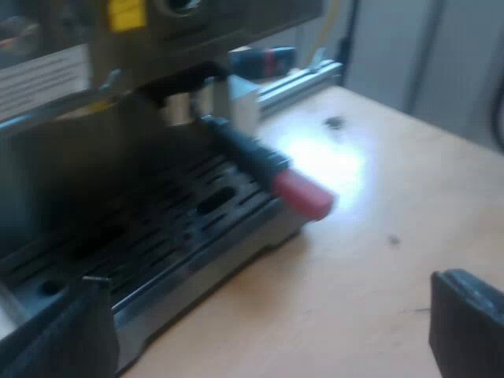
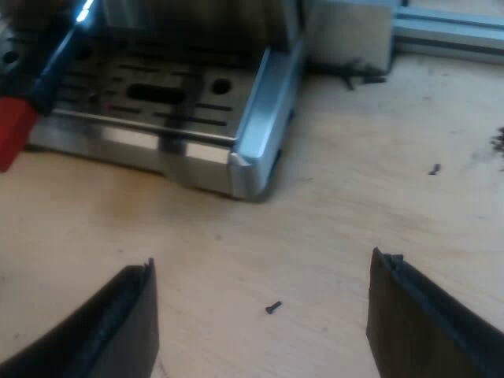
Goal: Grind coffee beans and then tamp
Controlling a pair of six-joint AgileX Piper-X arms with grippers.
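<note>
The espresso machine [image 1: 71, 87] stands on a wooden table, its slotted drip tray [image 1: 165, 228] in front. The metal holder's dark handle [image 1: 240, 150] sticks out from the machine's front over the tray and ends in a red tip [image 1: 303, 194]. My left gripper [image 1: 268, 331] is open, one finger over the tray's edge and the other over bare table, short of the red tip. My right gripper [image 2: 260, 323] is open above the table, apart from the drip tray's corner [image 2: 244, 169]. The handle's red end [image 2: 12, 130] also shows beside the tray.
A small dark screw [image 2: 273, 307] lies on the table between my right fingers. Dark specks [image 2: 433, 168] are scattered on the wood [image 2: 370, 197]. A metal rail [image 1: 295, 83] runs behind the machine, with a blue and red object [image 1: 264, 59] near it.
</note>
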